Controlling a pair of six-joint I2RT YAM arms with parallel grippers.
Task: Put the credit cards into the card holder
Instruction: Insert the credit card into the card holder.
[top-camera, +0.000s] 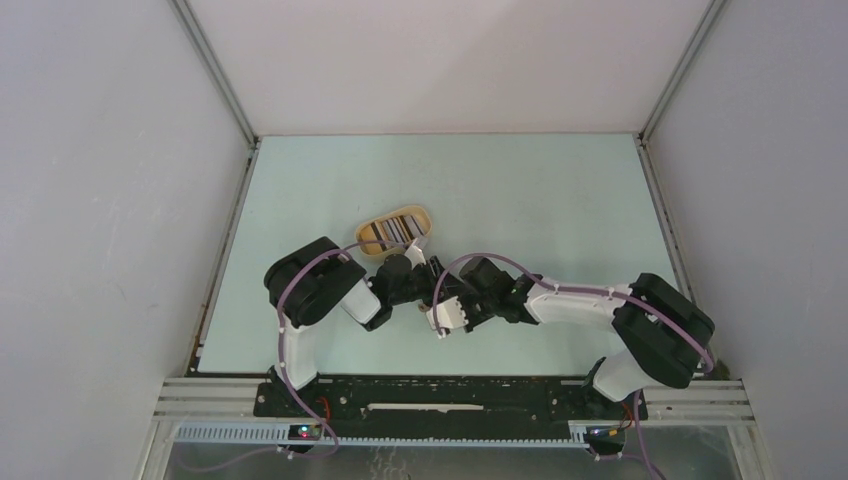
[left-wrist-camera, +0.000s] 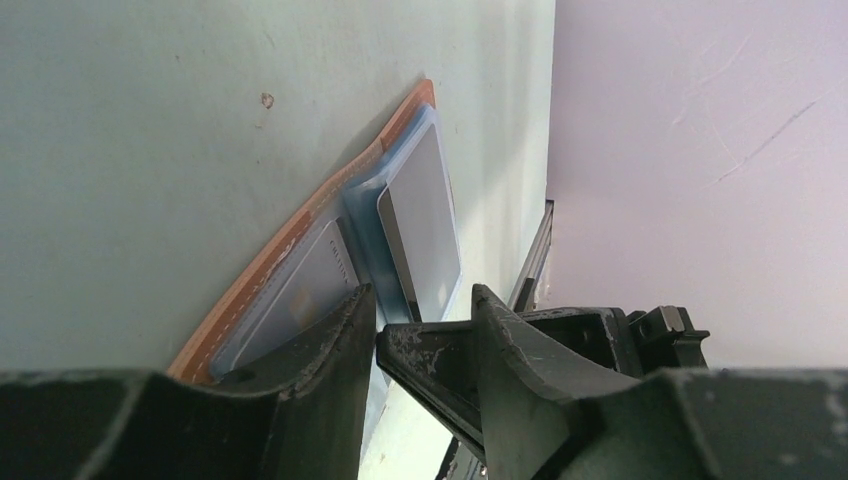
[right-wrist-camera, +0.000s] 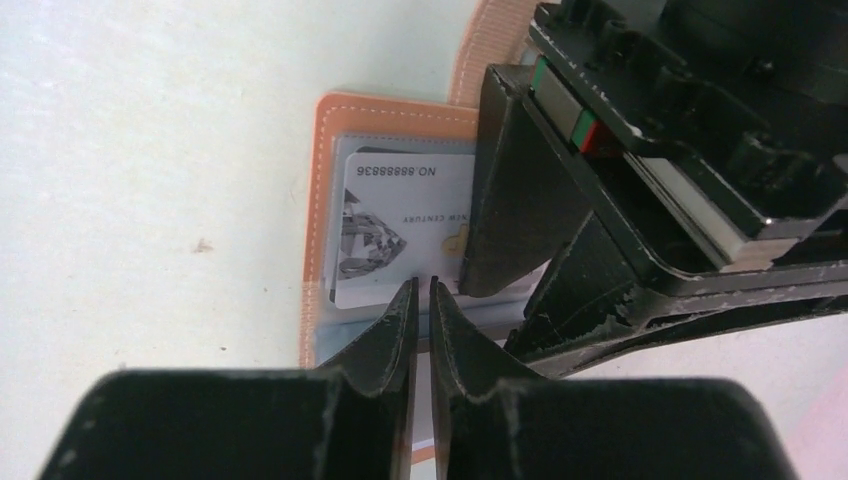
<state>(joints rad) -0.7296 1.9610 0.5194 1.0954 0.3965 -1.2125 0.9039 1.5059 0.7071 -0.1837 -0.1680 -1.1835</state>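
The card holder (right-wrist-camera: 318, 200) lies open on the table (right-wrist-camera: 150, 150) near the middle of the near half, with a credit card (right-wrist-camera: 390, 200) inside. The left hand (left-wrist-camera: 420, 300) is released and its fingers are spread over the holder. The right hand (right-wrist-camera: 422, 290) is almost clenched; I cannot tell if it grasps anything.

Top external: fixed high behind the near edge of the desk (top-camera: 550, 190), looking down and forward, whole desk in frame. Left wrist: very close and low, skimming along the desk. Right wrist: very close, nearly straight down. Both wrist views share the card holder (right-wrist-camera: 318, 200).
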